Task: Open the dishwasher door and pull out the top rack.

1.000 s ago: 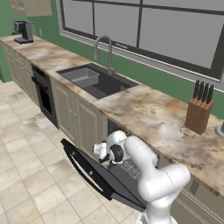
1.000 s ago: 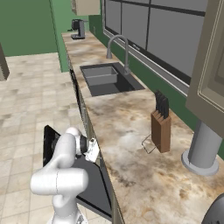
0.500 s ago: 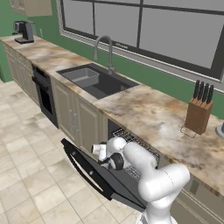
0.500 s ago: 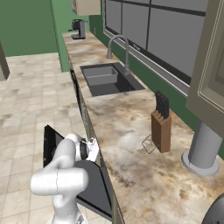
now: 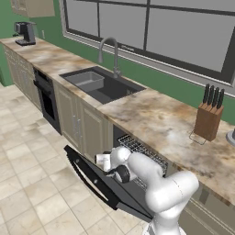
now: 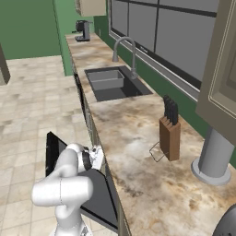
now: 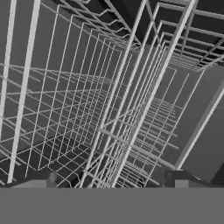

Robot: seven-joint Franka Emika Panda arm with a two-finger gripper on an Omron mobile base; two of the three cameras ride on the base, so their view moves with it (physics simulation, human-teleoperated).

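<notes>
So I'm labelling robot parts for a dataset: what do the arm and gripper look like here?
The arm is glossy white, built of rounded, bulbous segments; one dark round disc shows near the wrist. The gripper is a small white blocky hand. In the hand view its fingertips are small, dark and stubby. No cables or markings are visible.
</notes>
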